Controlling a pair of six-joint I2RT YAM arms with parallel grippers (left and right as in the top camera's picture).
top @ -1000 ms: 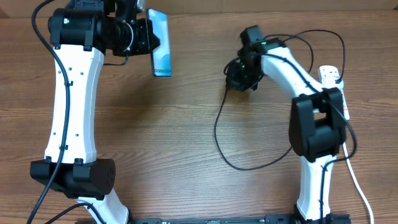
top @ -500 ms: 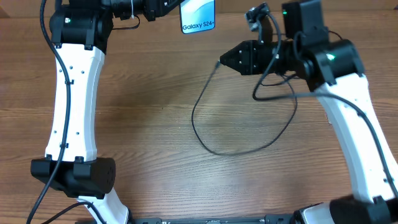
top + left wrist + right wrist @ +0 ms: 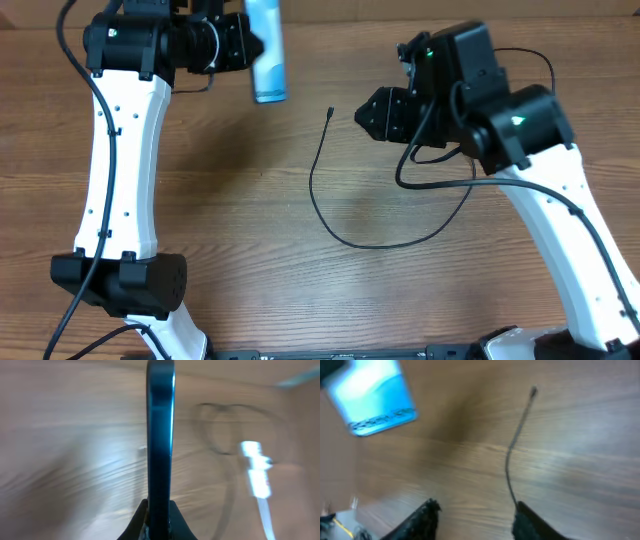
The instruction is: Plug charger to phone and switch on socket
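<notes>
My left gripper (image 3: pixel 159 516) is shut on the phone (image 3: pixel 160 435), held edge-on in the left wrist view. In the overhead view the phone (image 3: pixel 267 50) is a light blue strip at the top, by the left gripper (image 3: pixel 240 45). The charger (image 3: pixel 330 215) is a thin black cable curving over the table, with its small tip (image 3: pixel 330 112) left of my right gripper (image 3: pixel 368 112). In the right wrist view the fingers (image 3: pixel 472 510) are apart and the cable (image 3: pixel 512 460) runs from its tip down to the right finger. A blurred white oblong, likely the socket (image 3: pixel 257 472), shows in the left wrist view.
The right arm (image 3: pixel 520 130) covers the table's right side, so the socket is hidden in the overhead view. Cable loops (image 3: pixel 440 170) hang under the right wrist. The left arm's white link (image 3: pixel 120 170) stands along the left side.
The phone has turned from screen-up to edge-on and shifted left. The right gripper has risen, and the cable tip now lies apart from it to the left.
</notes>
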